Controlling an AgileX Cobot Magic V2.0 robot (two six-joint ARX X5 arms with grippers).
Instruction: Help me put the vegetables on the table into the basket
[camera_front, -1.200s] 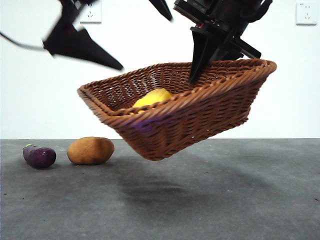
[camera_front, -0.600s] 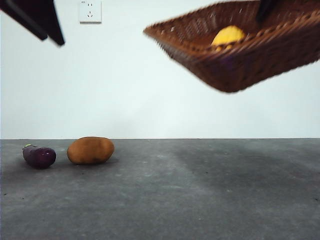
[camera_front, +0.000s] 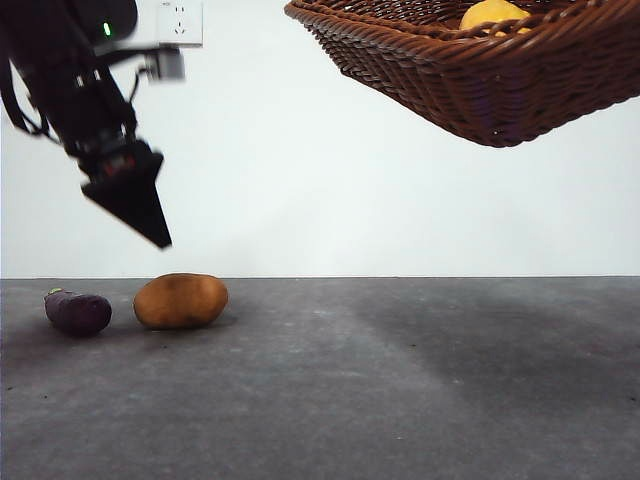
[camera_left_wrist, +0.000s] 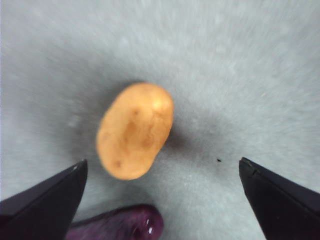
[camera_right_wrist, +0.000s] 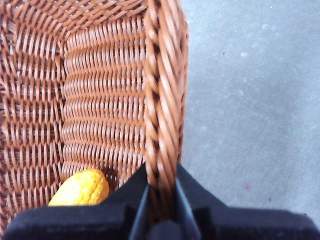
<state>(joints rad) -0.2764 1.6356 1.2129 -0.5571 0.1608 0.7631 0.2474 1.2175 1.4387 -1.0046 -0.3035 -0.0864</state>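
Note:
The brown potato (camera_front: 181, 301) (camera_left_wrist: 135, 130) lies on the table (camera_front: 400, 390) at the left, with the purple eggplant (camera_front: 77, 312) (camera_left_wrist: 120, 224) just left of it. My left gripper (camera_front: 135, 205) (camera_left_wrist: 162, 192) hangs open above the potato, with nothing between its jaws. The wicker basket (camera_front: 480, 70) (camera_right_wrist: 100, 100) is held high in the air at the upper right, tilted, with the yellow vegetable (camera_front: 492, 13) (camera_right_wrist: 81, 188) inside. My right gripper (camera_right_wrist: 161, 202) is shut on the basket's braided rim.
A white wall with a power socket (camera_front: 180, 20) stands behind the table. Bare grey table surface stretches from the potato to the right edge.
The basket has risen further and moved toward the top right. The left arm has come down from the top left corner to hang over the potato.

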